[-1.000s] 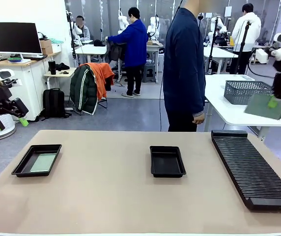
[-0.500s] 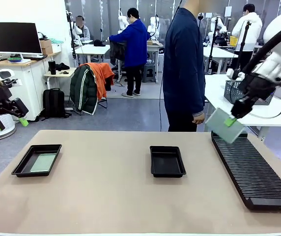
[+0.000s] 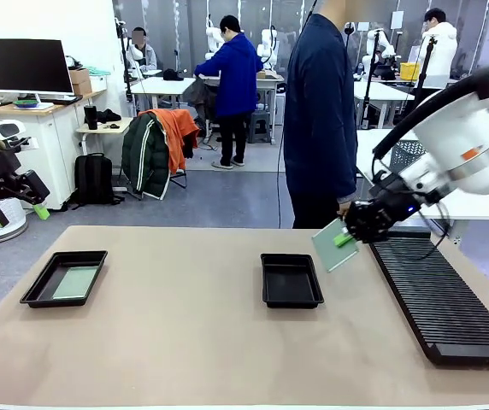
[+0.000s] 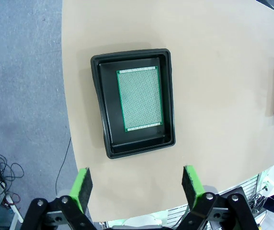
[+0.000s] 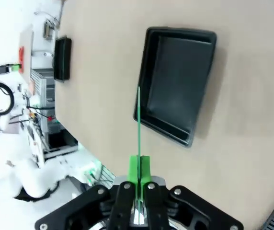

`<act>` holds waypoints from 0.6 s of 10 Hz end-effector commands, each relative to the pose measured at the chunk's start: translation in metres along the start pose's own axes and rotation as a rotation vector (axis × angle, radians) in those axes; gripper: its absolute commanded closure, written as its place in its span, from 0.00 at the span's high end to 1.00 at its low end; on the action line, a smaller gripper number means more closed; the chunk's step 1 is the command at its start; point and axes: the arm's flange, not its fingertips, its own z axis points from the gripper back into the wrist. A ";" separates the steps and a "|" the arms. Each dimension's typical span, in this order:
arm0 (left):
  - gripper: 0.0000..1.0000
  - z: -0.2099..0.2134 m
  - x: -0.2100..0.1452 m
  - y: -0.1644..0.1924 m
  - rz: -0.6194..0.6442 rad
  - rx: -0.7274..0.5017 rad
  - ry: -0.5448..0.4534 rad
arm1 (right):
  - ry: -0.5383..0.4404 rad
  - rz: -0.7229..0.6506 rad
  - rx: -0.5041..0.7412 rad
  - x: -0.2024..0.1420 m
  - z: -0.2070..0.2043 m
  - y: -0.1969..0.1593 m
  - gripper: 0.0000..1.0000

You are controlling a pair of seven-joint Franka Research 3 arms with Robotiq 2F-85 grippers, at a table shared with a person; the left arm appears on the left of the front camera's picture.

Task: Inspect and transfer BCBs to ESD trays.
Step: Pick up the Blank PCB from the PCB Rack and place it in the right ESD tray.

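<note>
Leftward from over the long black ribbed rack (image 3: 441, 295) came the right gripper (image 3: 344, 237). Off the desk's (image 3: 185, 342) left edge the left gripper (image 4: 137, 184) stands, fingers apart. 1 thin pale-green circuit board (image 3: 73, 282) lies in the shallow black plastic tray (image 3: 35, 295) near that edge. A 2nd board (image 3: 327, 250), tilted, is clamped in the right gripper beside the mid-desk tray (image 3: 291, 301).

Matt tan table (image 3: 185, 342), smooth and even. Smooth black plastic on left tray (image 4: 98, 120) and middle tray (image 3: 267, 290), with a faint sheen along the rims. Pale green tray board (image 4: 139, 98) is matt, covered in a fine grid of tiny holes. Thin held board (image 3: 330, 248) has the same green face. Dull black plastic rack (image 3: 437, 295), closely ribbed. Glossy white shell on right arm (image 3: 475, 145). Matt black left gripper (image 4: 137, 172) with bright metal screw heads; green pads (image 4: 83, 187), matt.
</note>
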 end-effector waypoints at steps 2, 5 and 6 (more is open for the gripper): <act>1.00 -0.001 -0.001 0.001 -0.010 -0.018 -0.007 | -0.061 -0.019 0.113 0.003 -0.049 -0.009 0.03; 1.00 -0.001 -0.001 0.001 -0.010 -0.018 -0.007 | -0.095 -0.079 0.137 0.004 -0.088 -0.018 0.03; 1.00 -0.001 -0.001 0.001 -0.010 -0.018 -0.007 | -0.104 -0.089 0.133 0.005 -0.096 -0.020 0.03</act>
